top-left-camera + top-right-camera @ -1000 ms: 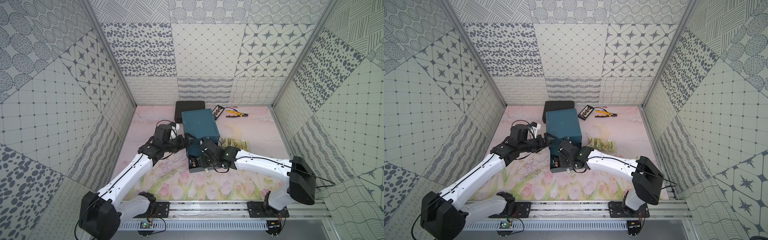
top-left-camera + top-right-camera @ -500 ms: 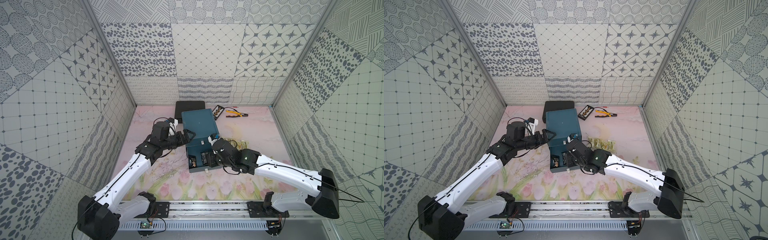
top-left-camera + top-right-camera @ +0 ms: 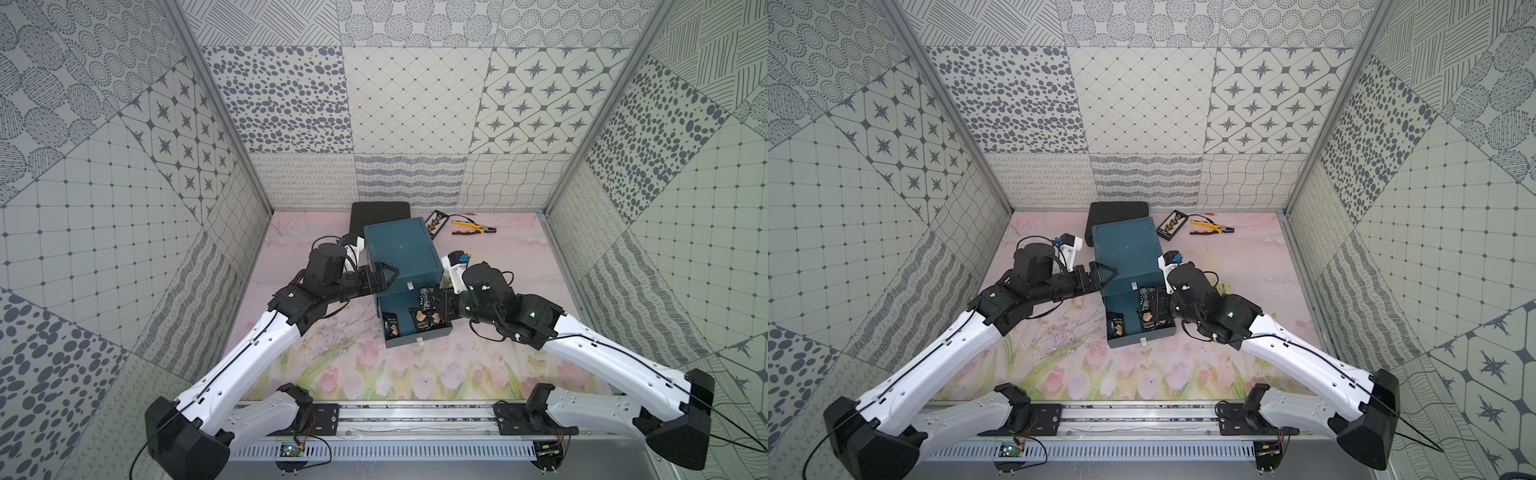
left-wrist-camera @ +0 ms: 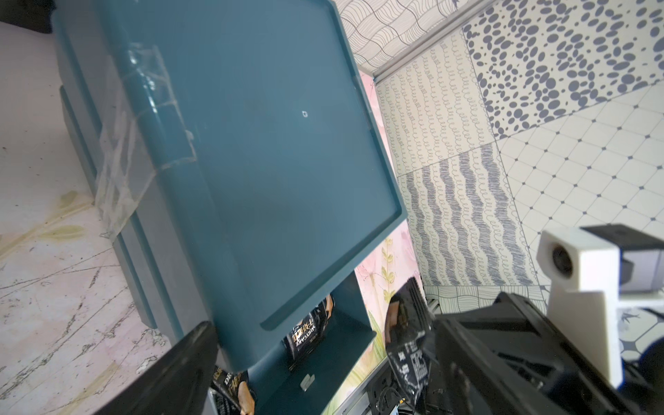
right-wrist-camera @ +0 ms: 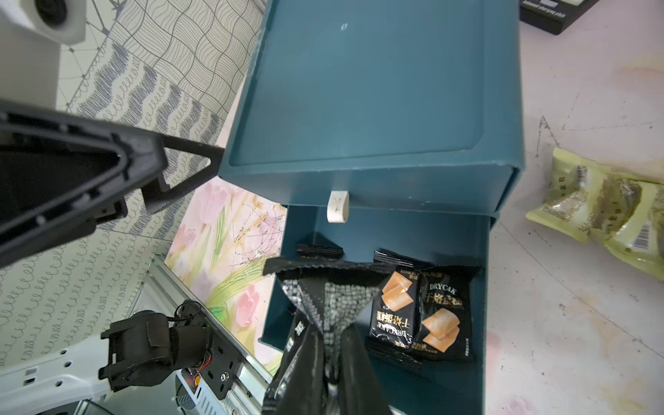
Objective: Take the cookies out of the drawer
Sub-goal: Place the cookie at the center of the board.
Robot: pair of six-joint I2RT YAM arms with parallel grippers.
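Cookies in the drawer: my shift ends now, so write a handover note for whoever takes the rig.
Right hand: shut on a black packet, held over the open drawer.
Left hand: open, against the blue cabinet side.
Done: green packets lie on the table beside the cabinet.
To do: set this packet down; several black packets lie in the drawer.
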